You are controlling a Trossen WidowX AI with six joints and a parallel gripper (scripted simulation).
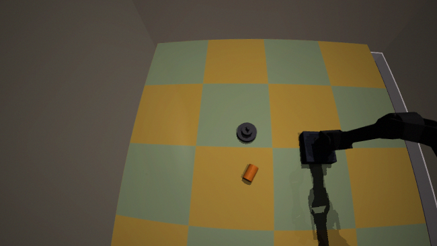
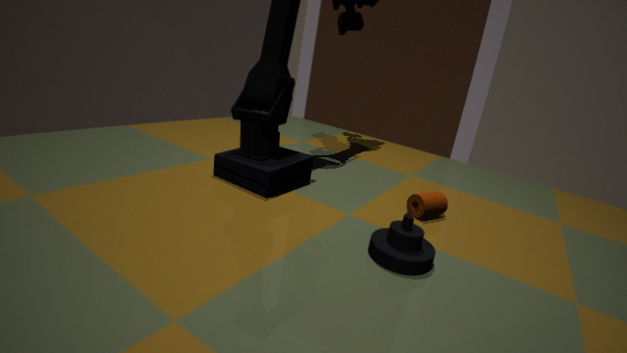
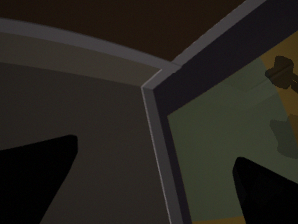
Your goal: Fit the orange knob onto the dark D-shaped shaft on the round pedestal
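The orange knob (image 1: 251,173) (image 2: 428,204) lies on its side on a yellow square; the end with its hole shows in the exterior view. The dark round pedestal (image 1: 241,136) (image 2: 400,261) stands on a green square, apart from the knob. Its thin shaft (image 1: 247,129) (image 2: 408,222) points straight up and is bare; its flat side cannot be made out. My gripper (image 3: 157,156) is open and empty in the wrist view, its two dark fingers wide apart. It is high up, away from knob and pedestal, neither of which shows in the wrist view.
The arm's dark base (image 1: 307,154) (image 2: 289,176) stands on the checkered surface to the right of the pedestal in the top view. The arm rises from it, and its shadow falls across the squares. A brown door (image 2: 395,72) and walls stand behind.
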